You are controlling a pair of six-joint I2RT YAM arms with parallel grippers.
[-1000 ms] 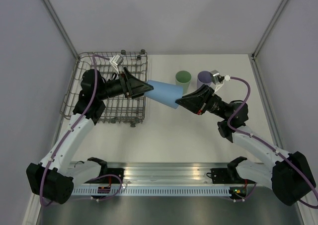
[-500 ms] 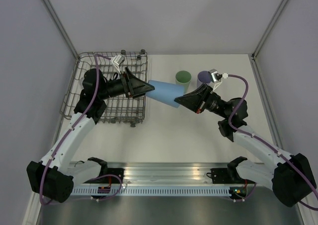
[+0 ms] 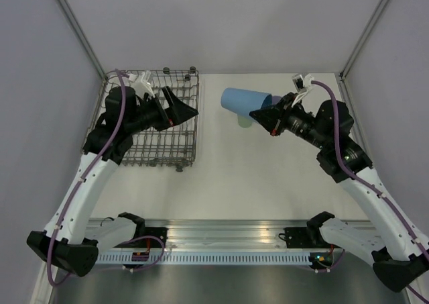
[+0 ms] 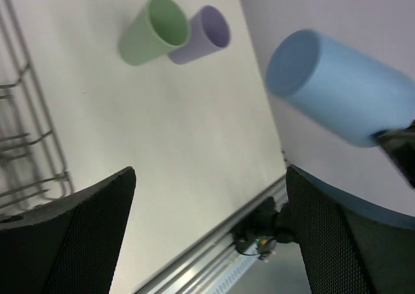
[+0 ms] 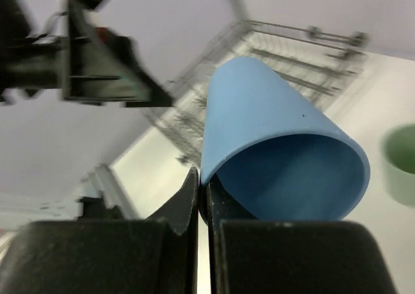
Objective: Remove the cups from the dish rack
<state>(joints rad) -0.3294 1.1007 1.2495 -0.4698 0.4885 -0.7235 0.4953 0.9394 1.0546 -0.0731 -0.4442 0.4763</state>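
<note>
My right gripper (image 3: 260, 113) is shut on the rim of the blue cup (image 3: 240, 100), one finger inside and one outside. It holds the cup on its side in the air, base pointing left; the right wrist view shows the same grip (image 5: 206, 196) on the blue cup (image 5: 279, 145). The pale green cup (image 4: 155, 29) and the lavender cup (image 4: 206, 32) stand together on the table; from above the green cup (image 3: 245, 122) peeks out below the blue one. My left gripper (image 3: 188, 108) hangs open and empty over the right side of the dish rack (image 3: 151, 146).
The grey wire rack fills the far left of the white table, close to the left wall. Grey walls close in the back and both sides. A metal rail (image 3: 221, 240) with the arm bases runs along the near edge.
My left gripper has opened, let go of the blue cup's base and drawn back over the rack. The right gripper has carried the cup up and toward the back, above the green cup.
</note>
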